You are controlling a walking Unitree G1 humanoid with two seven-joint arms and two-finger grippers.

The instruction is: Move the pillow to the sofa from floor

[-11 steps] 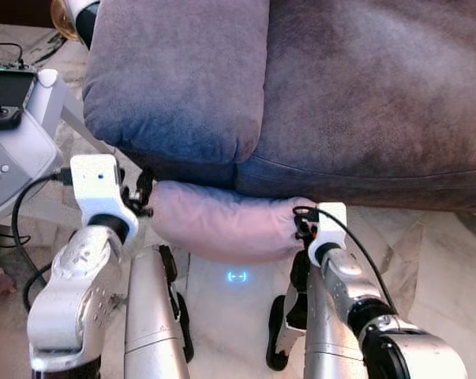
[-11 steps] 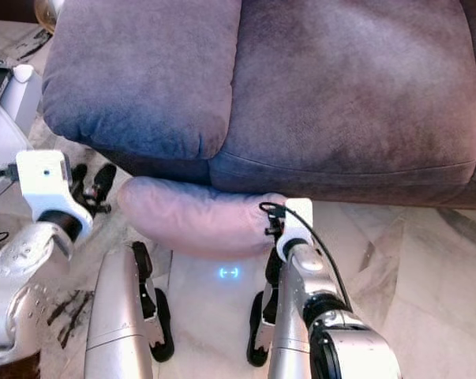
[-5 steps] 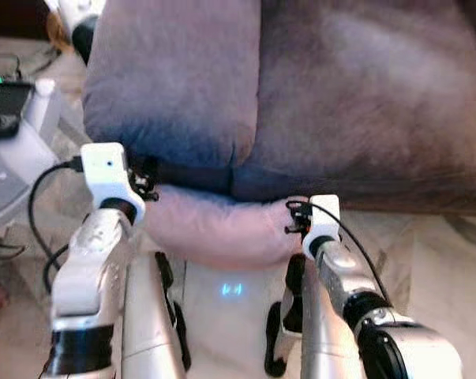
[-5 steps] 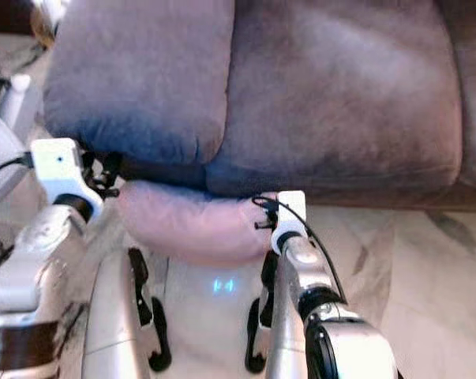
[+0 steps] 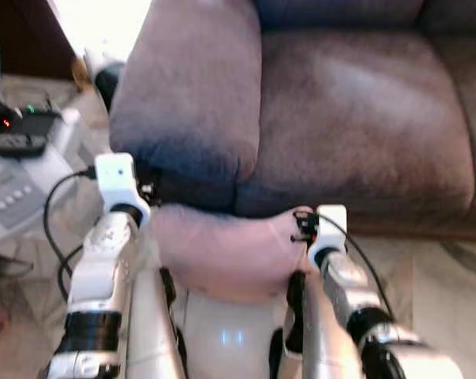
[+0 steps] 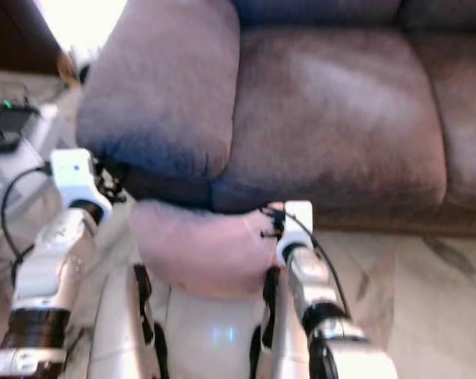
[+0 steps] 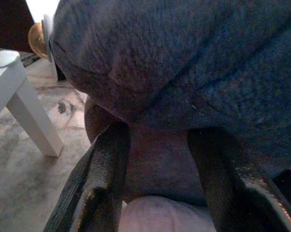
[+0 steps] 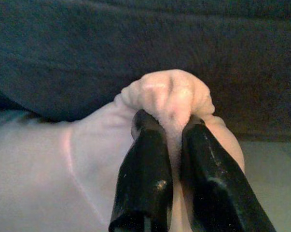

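Pink pillow (image 5: 222,249) corner pinched in right tool (image 8: 172,128), below sofa (image 5: 356,110).

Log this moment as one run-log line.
phase: lifting | pink pillow off floor, below sofa seat | right gripper pinching pillow corner | left gripper open at other end

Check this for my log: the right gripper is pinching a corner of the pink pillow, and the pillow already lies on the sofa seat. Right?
Not quite. The right gripper does pinch a corner of the pillow, but the pillow is not on the sofa seat. The left eye view shows it below the seat's front edge, against the sofa's front.
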